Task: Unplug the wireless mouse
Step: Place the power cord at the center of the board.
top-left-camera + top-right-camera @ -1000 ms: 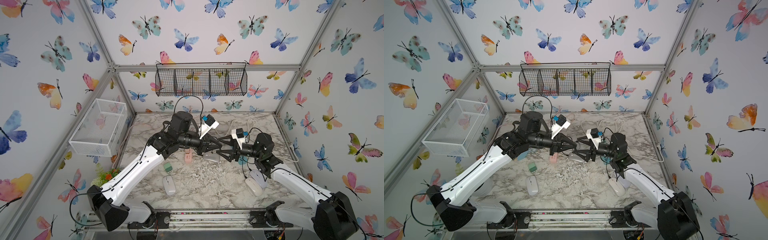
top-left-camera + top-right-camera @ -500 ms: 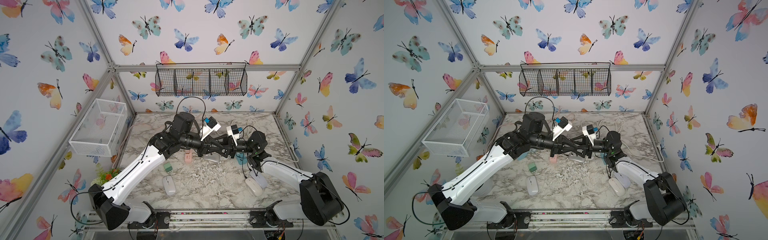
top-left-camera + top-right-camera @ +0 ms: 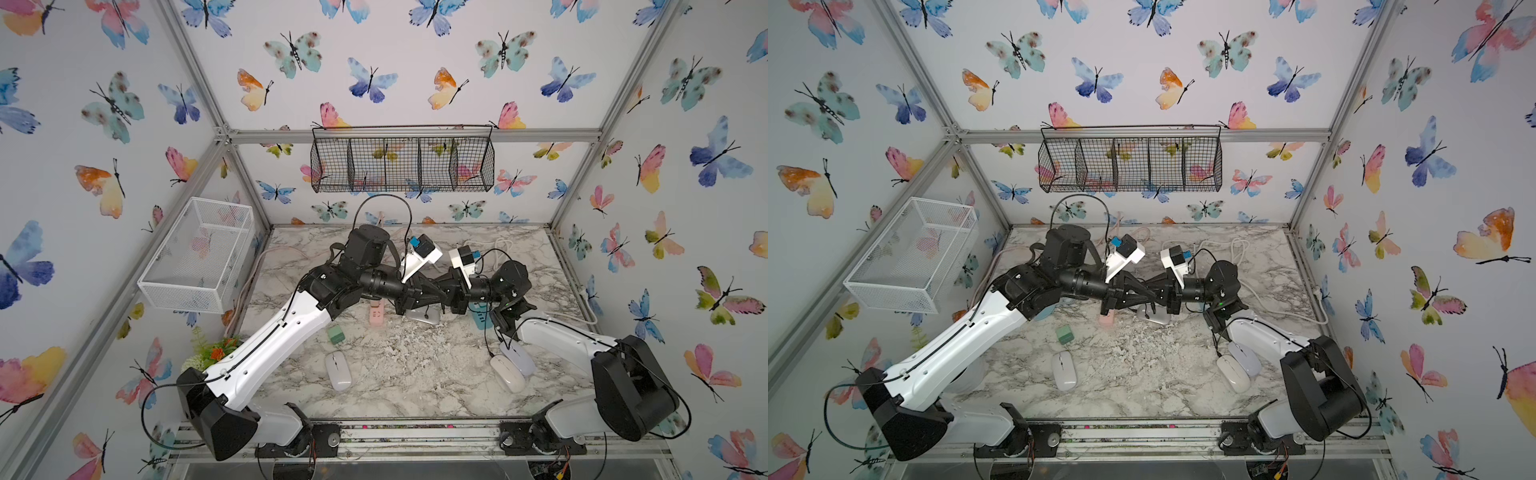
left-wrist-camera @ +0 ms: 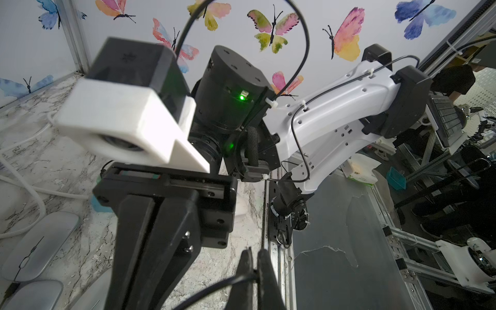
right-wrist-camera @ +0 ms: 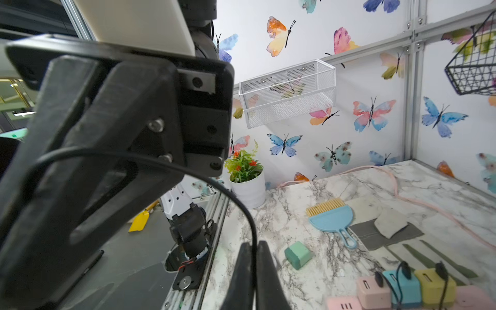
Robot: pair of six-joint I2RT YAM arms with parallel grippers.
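Both arms stretched level, wrists nose-to-nose mid-table. L gripper (image 4: 253,257) & R gripper (image 5: 252,248) each pinched tight on thin black cable (image 5: 107,153). Silver mouse (image 3: 426,318) lies just beneath their tips.

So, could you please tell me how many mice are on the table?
4: a white mouse front left of centre, a cream mouse and a lilac mouse side by side at front right, and a grey mouse at centre, partly covered. More may be hidden.
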